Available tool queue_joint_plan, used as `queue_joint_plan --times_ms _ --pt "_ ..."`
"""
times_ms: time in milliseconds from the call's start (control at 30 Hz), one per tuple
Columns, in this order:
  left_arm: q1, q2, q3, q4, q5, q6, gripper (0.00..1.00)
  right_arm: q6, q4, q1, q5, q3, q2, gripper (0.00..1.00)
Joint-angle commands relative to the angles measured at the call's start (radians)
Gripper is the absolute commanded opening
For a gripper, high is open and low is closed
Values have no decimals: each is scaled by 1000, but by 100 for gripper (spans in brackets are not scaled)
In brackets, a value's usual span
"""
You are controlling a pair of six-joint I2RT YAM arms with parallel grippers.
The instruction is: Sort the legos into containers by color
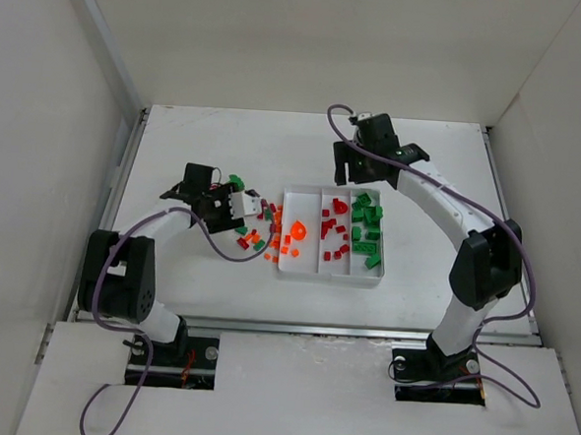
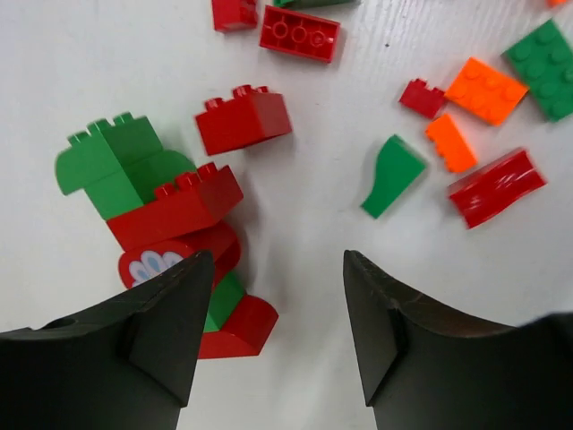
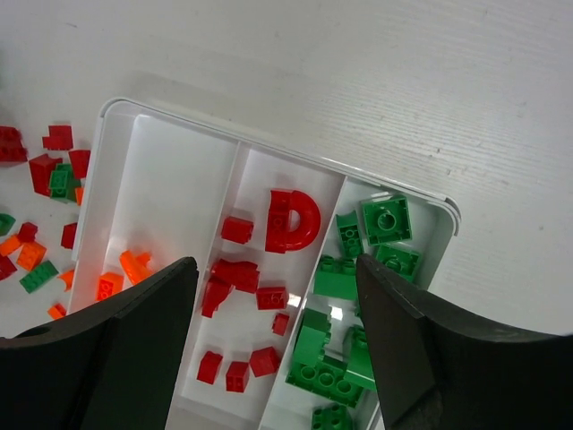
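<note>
The white tray (image 1: 292,192) lies at mid-table with three compartments: orange legos (image 1: 298,232) on the left, red (image 1: 331,230) in the middle, green (image 1: 367,222) on the right. Loose red, green and orange legos (image 1: 258,237) lie left of the tray. My left gripper (image 1: 242,207) is open and empty, low over them. In the left wrist view it (image 2: 277,260) has a red and green cluster (image 2: 170,210) by its left finger. My right gripper (image 1: 358,167) is open and empty above the tray's far end (image 3: 269,141), with a red arch piece (image 3: 291,219) in the tray below.
White enclosure walls stand on the left, back and right of the table (image 1: 226,145). In the left wrist view a red brick (image 2: 243,119), a green wedge (image 2: 392,175), orange bricks (image 2: 483,90) and a red curved piece (image 2: 495,186) lie ahead of the fingers.
</note>
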State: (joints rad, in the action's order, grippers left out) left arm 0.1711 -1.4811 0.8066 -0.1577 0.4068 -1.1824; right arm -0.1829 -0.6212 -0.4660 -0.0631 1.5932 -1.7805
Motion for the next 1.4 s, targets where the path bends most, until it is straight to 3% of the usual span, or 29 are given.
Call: queue_joint_plan --times_ms 0,133,300,800,867,1033,1133,1167,1300,1367 --pt "-31 -16 78 -189 139 -302 56 16 43 10 19 -5 41 77" --pt "-31 -25 78 -255 139 -504 56 16 63 10 8 -29 52 77" --pt "-31 -50 123 -324 159 -597 53 16 72 20 -3 -47 61 77" --pt "61 -180 181 -304 159 -597 45 25 72 20 -3 -36 50 77" --pt "61 -199 181 -304 159 -597 42 25 72 20 -3 -36 50 77" --pt "61 -208 181 -304 139 -588 18 25 63 20 -3 -36 50 77" --pt "61 -208 181 -304 127 -588 12 34 63 20 -12 -36 50 77" --pt "61 -208 181 -304 127 -588 3 34 63 20 -12 -36 50 77" --pt "61 -208 192 -304 127 -528 0 34 63 20 -12 -27 50 77" --pt "61 -208 227 -269 127 -424 0 34 63 20 -12 -27 50 77"
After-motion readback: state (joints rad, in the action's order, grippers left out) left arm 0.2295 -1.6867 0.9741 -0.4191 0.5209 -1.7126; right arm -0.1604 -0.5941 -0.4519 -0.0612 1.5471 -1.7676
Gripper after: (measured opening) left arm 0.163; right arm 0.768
